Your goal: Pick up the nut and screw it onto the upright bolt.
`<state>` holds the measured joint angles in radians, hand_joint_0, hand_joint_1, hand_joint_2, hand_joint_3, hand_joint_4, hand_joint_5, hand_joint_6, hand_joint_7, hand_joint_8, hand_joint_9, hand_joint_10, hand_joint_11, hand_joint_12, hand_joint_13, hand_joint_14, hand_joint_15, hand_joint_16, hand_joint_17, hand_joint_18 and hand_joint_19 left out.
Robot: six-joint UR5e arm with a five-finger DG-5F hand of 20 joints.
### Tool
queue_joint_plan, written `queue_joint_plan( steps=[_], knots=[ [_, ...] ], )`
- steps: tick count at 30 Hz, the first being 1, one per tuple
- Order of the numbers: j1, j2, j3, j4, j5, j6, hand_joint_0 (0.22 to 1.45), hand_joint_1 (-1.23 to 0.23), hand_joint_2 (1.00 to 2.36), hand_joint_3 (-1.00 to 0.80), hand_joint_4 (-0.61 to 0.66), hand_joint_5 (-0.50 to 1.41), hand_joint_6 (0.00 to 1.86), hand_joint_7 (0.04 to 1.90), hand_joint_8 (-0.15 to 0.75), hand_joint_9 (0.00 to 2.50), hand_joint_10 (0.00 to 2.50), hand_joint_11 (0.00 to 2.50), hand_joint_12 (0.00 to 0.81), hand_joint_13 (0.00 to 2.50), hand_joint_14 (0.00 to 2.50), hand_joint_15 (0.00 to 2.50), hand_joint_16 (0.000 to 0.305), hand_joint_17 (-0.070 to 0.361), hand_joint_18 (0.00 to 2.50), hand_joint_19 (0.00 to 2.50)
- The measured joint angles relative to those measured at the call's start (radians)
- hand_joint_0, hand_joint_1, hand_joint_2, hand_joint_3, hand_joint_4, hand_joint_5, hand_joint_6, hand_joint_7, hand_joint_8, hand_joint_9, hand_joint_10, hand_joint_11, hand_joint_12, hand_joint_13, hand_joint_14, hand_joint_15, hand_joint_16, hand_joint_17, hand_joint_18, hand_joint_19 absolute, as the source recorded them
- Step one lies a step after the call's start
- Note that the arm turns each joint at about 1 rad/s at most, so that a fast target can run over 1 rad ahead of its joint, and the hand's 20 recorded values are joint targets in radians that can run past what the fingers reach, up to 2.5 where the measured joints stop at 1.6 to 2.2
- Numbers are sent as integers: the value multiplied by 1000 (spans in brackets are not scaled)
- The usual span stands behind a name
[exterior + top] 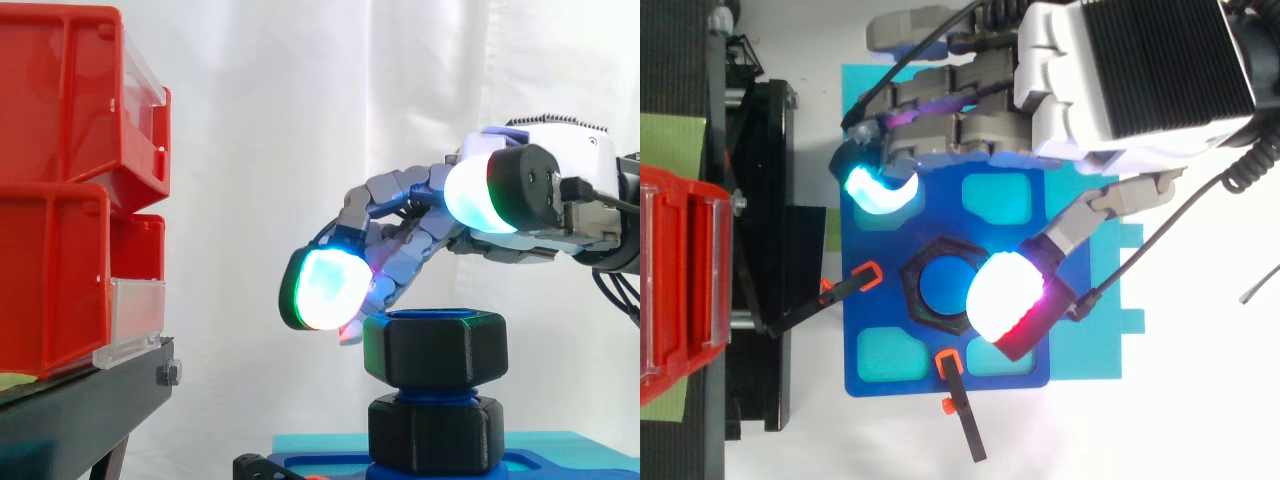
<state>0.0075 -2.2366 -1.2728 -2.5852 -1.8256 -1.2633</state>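
One robot hand (415,240) palm-down over the nut (435,350) — half-open, apparently empty.

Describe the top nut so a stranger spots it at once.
Start at the blue plate beside the red bins. Its upright blue bolt carries two black hexagonal nuts. The top nut is the one above the lower nut and just under the hand.
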Motion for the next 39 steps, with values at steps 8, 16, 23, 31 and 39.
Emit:
queue_joint_plan(
  steps=[8, 16, 23, 31, 39],
  knots=[
    [26, 0, 1, 15, 7, -2, 483, -136, 1000, -500, 232, -118, 503, 772, 252, 722, 0, 0, 274, 496, 0, 0, 27, 61, 129, 0],
    [46, 0, 1, 7, 12, 4, 485, -131, 1000, -500, 242, -95, 503, 831, 258, 736, 0, 0, 277, 486, 0, 0, 28, 62, 119, 0],
    [52, 0, 1, -21, 12, 5, 489, -133, 1000, -500, 254, -73, 504, 917, 256, 742, 0, 0, 274, 489, 0, 0, 27, 61, 120, 0],
    [52, 0, 1, -44, 11, 5, 497, -138, 1000, -500, 207, -37, 505, 1139, 265, 793, 0, 0, 266, 519, 0, 0, 26, 58, 141, 0],
    [44, 0, 1, -66, 11, 5, 512, -163, 1000, -500, 187, -8, 503, 1339, 272, 864, 0, 0, 249, 575, 0, 0, 23, 51, 188, 0]
  ],
)
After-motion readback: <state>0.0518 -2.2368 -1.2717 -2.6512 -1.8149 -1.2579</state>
